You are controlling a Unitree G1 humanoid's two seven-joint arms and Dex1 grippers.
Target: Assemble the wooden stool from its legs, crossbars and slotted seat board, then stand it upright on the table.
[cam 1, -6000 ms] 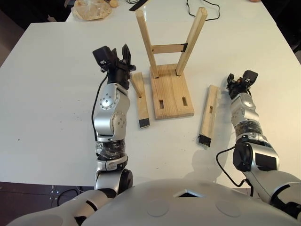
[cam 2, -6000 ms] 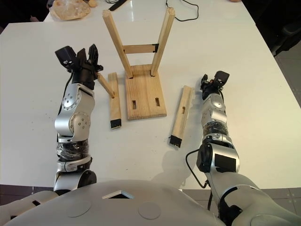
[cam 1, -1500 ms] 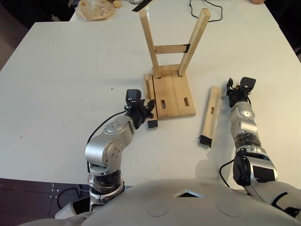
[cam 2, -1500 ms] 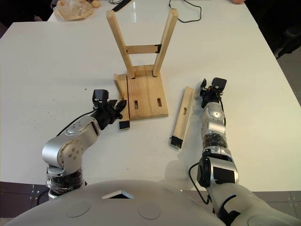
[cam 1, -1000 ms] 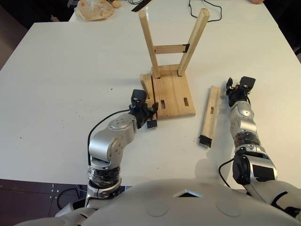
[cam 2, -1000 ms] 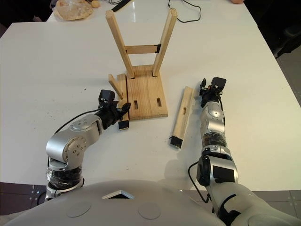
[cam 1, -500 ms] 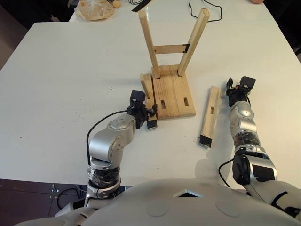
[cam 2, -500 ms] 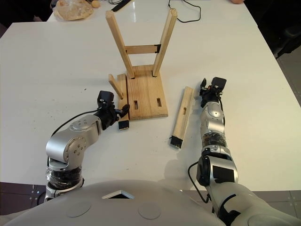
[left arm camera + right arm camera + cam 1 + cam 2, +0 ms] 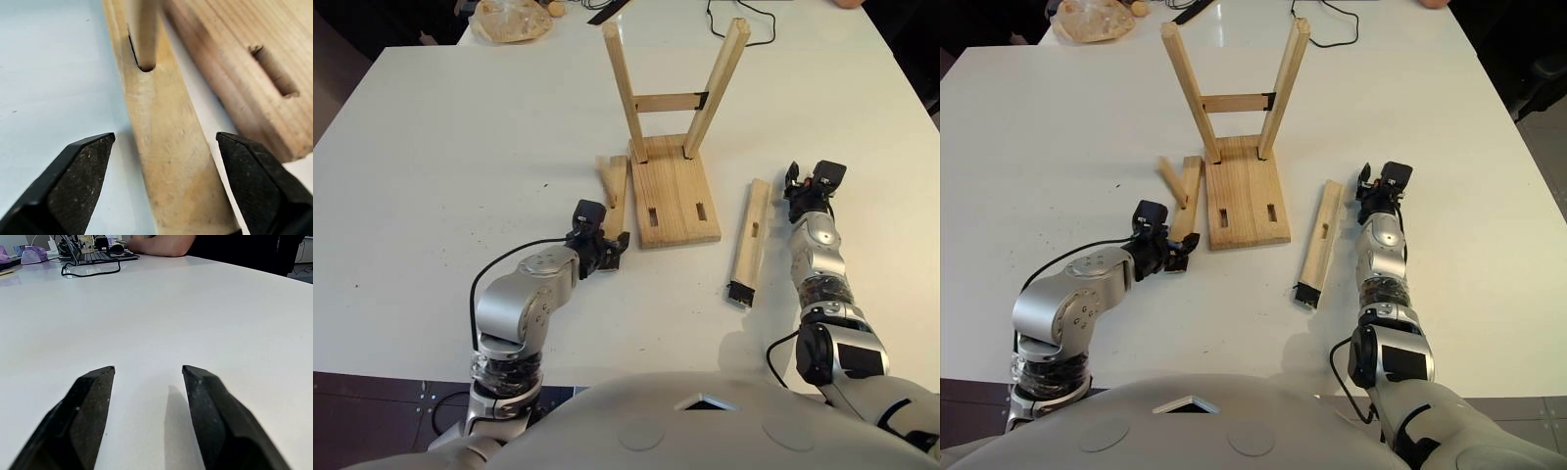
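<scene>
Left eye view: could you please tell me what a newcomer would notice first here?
Two legs joined by a crossbar stand upright in the seat board at the table's middle. The left gripper sits open astride the near end of a loose leg left of the board; another loose leg lies to its right.

4 legs [image 9: 749,235], 2 crossbars [image 9: 666,101], 1 seat board [image 9: 675,191].
</scene>
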